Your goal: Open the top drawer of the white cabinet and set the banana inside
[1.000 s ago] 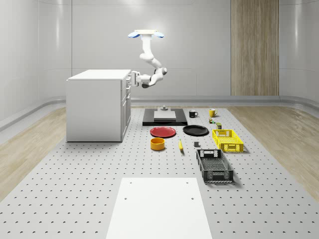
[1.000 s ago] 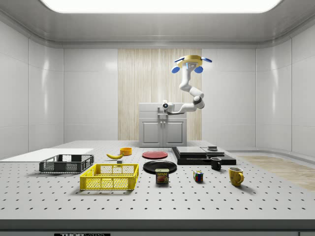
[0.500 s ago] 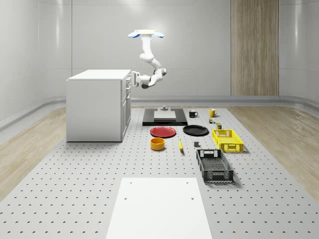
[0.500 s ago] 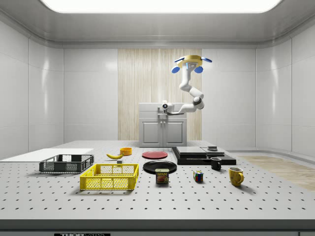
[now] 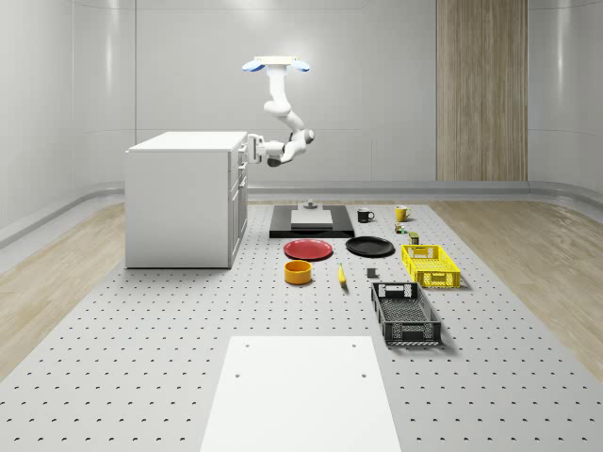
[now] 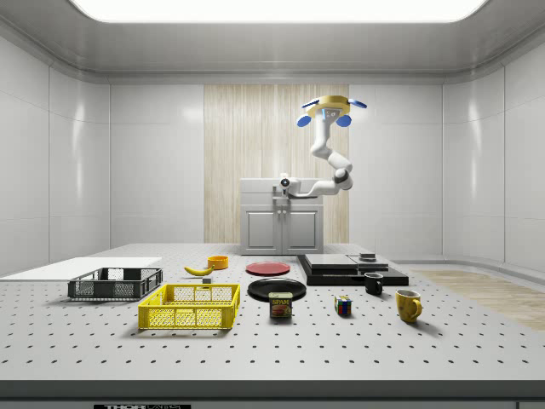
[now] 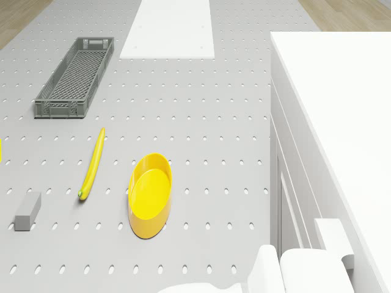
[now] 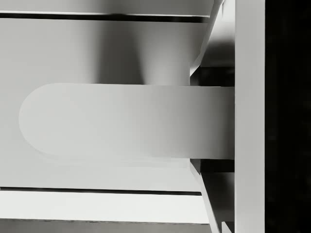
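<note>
Little had shifted over the last second: the gripper (image 5: 252, 149) had crept slightly closer to the white cabinet (image 5: 181, 200) and now sat right against its top drawer front, at the handle (image 8: 126, 121). I could not tell how its jaws stood. The drone (image 5: 277, 65) hovered in the air above and just in front of the cabinet's drawer side, its arm bent down towards it. One banana (image 7: 93, 163) lay on the perforated table (image 5: 141, 330) in front of the cabinet, beside one orange bowl (image 7: 149, 194). Farther out from the cabinet I counted two plates, one red (image 5: 309, 250) and one black (image 5: 369, 247), two crates, one yellow (image 5: 430, 265) and one dark grey (image 5: 405, 314), and two mugs.
</note>
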Tool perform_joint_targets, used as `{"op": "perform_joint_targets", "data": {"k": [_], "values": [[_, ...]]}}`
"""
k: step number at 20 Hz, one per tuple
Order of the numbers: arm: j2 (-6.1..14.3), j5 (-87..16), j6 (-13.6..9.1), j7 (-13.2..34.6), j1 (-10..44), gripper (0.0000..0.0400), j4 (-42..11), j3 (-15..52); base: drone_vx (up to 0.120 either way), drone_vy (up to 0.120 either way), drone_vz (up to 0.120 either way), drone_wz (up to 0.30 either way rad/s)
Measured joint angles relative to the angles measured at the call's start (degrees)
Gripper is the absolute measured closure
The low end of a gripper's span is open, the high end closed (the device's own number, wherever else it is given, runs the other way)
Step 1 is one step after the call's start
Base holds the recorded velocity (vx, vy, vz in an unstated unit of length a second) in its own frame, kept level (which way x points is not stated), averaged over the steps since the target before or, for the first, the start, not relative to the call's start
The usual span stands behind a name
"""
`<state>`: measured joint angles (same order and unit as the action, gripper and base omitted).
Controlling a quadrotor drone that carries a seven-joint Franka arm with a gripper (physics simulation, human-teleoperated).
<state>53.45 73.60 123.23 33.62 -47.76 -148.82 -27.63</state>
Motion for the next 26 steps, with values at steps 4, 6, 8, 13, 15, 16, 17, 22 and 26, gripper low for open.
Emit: {"op": "perform_joint_targets", "data": {"k": [4, 6, 8, 13, 15, 16, 17, 22, 26], "values": [[-0.19, 0.08, -0.66, 1.27, 1.06, 0.0268, 0.12, 0.61, 0.000, 0.000, 0.000, 0.000], [0.28, -0.99, -1.25, 2.69, 1.58, 0.0263, 0.15, 0.36, 0.000, 0.000, 0.000, 0.000], [0.51, -1.59, -2.10, 2.48, 2.31, 0.0263, 0.12, 0.09, 0.000, 0.000, 0.000, 0.000], [2.05, -4.93, -2.90, 6.00, 2.78, 0.0230, 0.33, -0.87, 0.000, 0.000, 0.000, 0.000], [1.59, -4.17, -4.01, 2.58, 3.60, 0.0255, -0.07, -1.57, 0.000, 0.000, 0.000, 0.000], [1.77, -4.43, -4.50, 2.89, 3.98, 0.0264, -0.05, -1.79, 0.000, 0.000, 0.000, 0.000], [1.98, -4.78, -5.02, 3.20, 4.37, 0.0270, -0.03, -2.08, 0.000, 0.000, 0.000, 0.000], [3.02, -7.47, -7.97, 4.66, 6.34, 0.0267, 0.14, -4.12, 0.000, 0.000, 0.000, 0.000], [4.85, -11.76, -10.40, 9.65, 7.59, 0.0198, 1.27, -5.80, 0.000, 0.000, 0.000, 0.000]]}}
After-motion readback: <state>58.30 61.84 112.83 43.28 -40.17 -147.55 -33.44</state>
